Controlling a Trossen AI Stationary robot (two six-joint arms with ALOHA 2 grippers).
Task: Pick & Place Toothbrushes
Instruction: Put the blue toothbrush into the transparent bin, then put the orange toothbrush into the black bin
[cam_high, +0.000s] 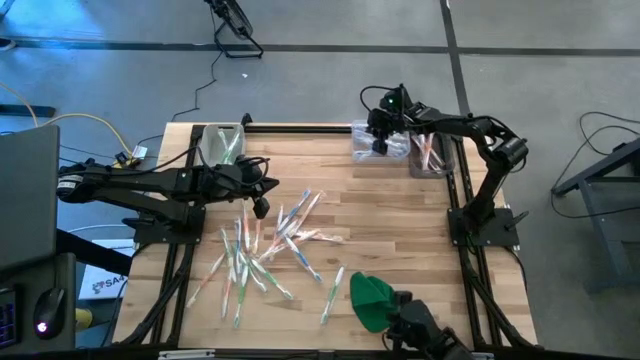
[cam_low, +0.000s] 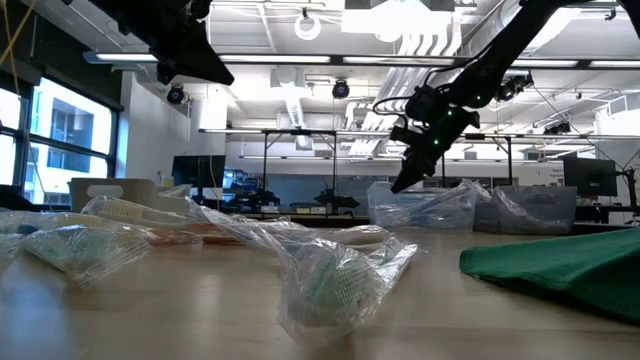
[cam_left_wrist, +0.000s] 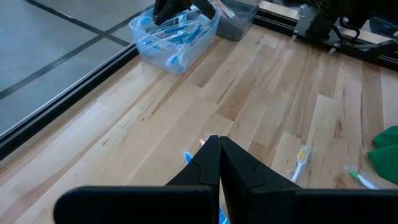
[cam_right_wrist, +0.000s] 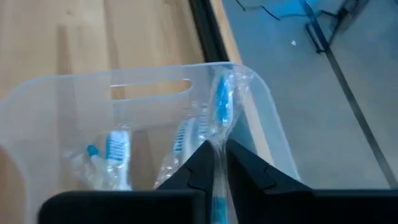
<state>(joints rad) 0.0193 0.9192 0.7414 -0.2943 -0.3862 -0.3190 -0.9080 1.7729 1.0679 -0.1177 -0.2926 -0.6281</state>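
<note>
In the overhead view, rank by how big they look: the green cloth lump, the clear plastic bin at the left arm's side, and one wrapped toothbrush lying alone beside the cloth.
1. Green cloth lump and clear plastic bin: similar, too close to rank.
2. Single wrapped toothbrush: thinnest, clearly smallest.

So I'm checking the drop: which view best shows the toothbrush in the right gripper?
The right wrist view: the blue wrapped toothbrush sits between the right gripper fingers, over the clear bin. The high view shows only the gripper above that bin; the low view shows it from afar; the left wrist view shows the bin, with the gripper as a dark shape.
</note>
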